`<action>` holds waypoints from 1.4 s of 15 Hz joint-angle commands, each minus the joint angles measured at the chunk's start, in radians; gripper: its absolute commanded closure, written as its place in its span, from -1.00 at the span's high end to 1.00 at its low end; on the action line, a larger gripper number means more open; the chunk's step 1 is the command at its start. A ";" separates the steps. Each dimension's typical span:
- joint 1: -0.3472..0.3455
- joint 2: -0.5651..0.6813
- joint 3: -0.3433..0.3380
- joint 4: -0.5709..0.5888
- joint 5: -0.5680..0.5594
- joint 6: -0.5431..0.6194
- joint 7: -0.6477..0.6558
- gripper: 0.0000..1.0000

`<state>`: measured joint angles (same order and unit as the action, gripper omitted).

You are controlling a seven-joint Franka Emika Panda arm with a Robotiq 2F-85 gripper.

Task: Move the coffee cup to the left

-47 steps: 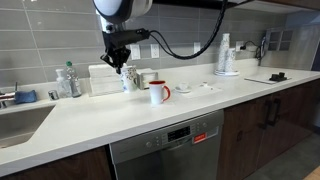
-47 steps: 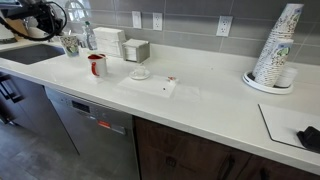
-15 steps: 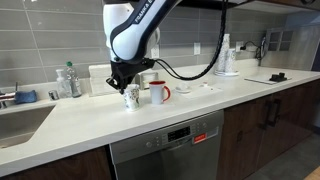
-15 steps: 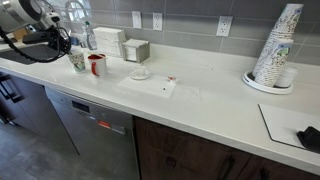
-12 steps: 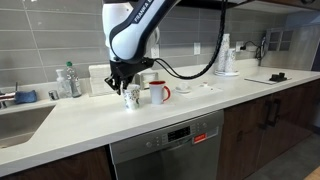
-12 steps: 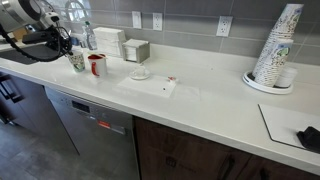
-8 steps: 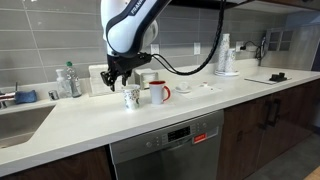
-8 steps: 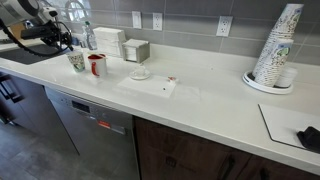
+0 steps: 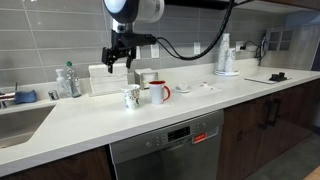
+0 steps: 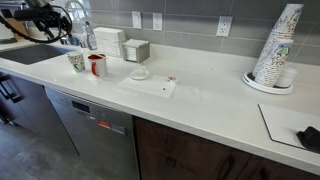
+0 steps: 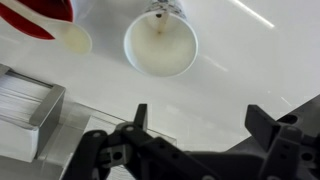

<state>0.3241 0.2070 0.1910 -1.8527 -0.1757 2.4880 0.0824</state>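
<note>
Wrist view looks straight down into the coffee cup (image 11: 160,45), which stands upright on the counter in the upper middle of the frame, just above the gripper (image 11: 200,122). The jaws are wide apart and hold nothing. In an exterior view the gripper (image 9: 118,56) hangs well above the coffee cup (image 9: 131,97), a little toward the upper left. The red-handled mug (image 9: 158,93) stands just beside it on the frame's right, so I judge any descent must avoid it. A white box (image 9: 103,80) sits behind, near the wall.
</note>
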 commanded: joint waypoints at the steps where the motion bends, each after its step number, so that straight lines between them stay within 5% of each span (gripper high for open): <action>1: -0.053 -0.102 0.015 -0.036 0.095 -0.115 -0.070 1.00; 12: -0.148 -0.305 -0.031 -0.077 0.067 -0.426 -0.009 1.00; 21: -0.222 -0.438 -0.066 -0.112 0.031 -0.571 0.008 1.00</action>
<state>0.1239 -0.1717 0.1305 -1.9255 -0.1056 1.9605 0.0640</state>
